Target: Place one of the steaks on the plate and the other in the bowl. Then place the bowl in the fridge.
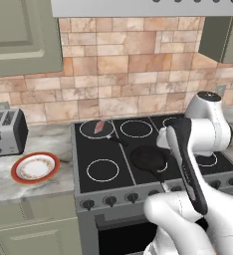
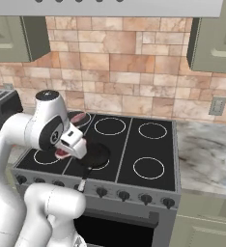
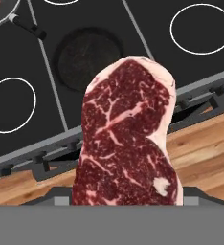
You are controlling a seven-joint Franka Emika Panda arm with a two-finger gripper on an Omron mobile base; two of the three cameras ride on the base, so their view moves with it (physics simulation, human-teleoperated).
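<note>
Kitchen: black stove (image 1: 138, 149), toaster (image 1: 8, 130), stone-tile backsplash (image 2: 120, 62), green cabinets (image 1: 21, 35).

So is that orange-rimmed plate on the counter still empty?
Empty. In the left base view the plate shows only its bare white centre, while one steak hangs at the end effector and another lies in a pan on the stove.

dark steak (image 3: 126, 139): roughly flat, over stove front; light steak (image 1: 99, 126): in rear pan | plate (image 1: 35, 167): on counter

Even, bright rendered light throughout, soft faint shadows, no glare, slightly coarse low-resolution edges.
</note>
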